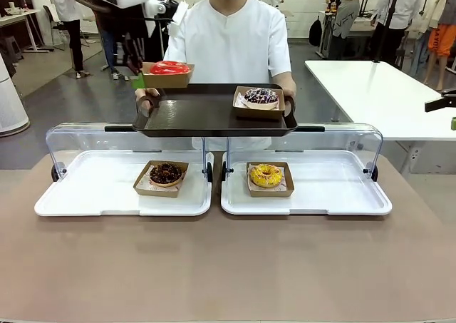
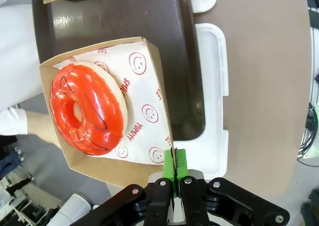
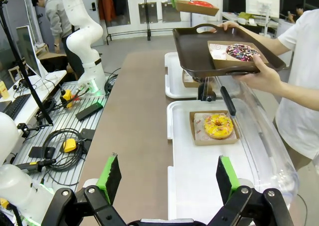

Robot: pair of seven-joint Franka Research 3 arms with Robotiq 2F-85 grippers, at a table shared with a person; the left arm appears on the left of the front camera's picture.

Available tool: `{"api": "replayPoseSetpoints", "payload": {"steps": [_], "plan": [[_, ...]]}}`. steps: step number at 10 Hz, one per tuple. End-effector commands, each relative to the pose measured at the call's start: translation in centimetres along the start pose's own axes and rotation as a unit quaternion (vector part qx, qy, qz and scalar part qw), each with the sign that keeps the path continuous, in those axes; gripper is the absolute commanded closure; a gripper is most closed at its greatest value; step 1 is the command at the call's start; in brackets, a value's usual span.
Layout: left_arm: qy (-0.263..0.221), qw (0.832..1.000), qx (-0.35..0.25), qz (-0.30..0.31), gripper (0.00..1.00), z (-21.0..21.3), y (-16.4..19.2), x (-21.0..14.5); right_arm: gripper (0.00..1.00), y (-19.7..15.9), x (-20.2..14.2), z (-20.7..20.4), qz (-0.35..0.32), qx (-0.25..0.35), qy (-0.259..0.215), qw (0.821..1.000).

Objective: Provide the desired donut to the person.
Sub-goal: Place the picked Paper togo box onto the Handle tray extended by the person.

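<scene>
Left gripper (image 2: 175,173) clamped on the edge of a brown paper tray (image 2: 149,76) carrying a red-glazed donut (image 2: 88,108); green pads pressed together on the cardboard rim, held in the air over the left end of the dark brown tray (image 1: 206,113). Right gripper (image 3: 169,178) with jaws spread wide apart, nothing between them, above the near corner of the right white display tray (image 3: 184,181).

Nearest on the brown table (image 1: 228,266): two white display trays side by side, clear hinged lids (image 1: 78,134) swung back. Left white tray (image 1: 92,195) with a chocolate donut (image 1: 165,172) in a paper tray. Right one with a yellow-glazed, sprinkled donut (image 1: 266,175) in a paper tray.

Beyond and above these: dark brown tray held level by the person (image 1: 228,38) in the white shirt, one hand (image 1: 146,102) at each end. On its right side, a chocolate donut with sprinkles (image 1: 261,96) in a paper tray. Red donut's paper tray raised just above the dark tray's left end, partly overhanging that end in the left wrist view; contact with the tray surface not discernible.

Farther back: another white table (image 1: 377,95) to the right, people standing in the room behind.
</scene>
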State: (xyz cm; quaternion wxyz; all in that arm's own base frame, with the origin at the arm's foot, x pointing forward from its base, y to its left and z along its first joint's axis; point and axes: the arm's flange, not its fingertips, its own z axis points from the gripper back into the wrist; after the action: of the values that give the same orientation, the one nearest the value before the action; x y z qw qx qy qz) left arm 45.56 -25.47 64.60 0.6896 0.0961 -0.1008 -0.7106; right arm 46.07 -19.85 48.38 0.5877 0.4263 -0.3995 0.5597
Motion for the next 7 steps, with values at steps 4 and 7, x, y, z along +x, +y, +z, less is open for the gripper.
{"api": "replayPoseSetpoints", "payload": {"steps": [4,7], "plan": [[-0.032,0.999,-0.019,0.005,0.98,-4.2,5.5,0.6,0.0,0.0,0.1,0.0,0.0,0.0,0.0,1.0],[-0.052,0.998,-0.018,-0.009,0.98,-5.4,6.4,0.1,0.0,0.0,0.1,0.0,0.0,0.0,0.0,1.0]]}}
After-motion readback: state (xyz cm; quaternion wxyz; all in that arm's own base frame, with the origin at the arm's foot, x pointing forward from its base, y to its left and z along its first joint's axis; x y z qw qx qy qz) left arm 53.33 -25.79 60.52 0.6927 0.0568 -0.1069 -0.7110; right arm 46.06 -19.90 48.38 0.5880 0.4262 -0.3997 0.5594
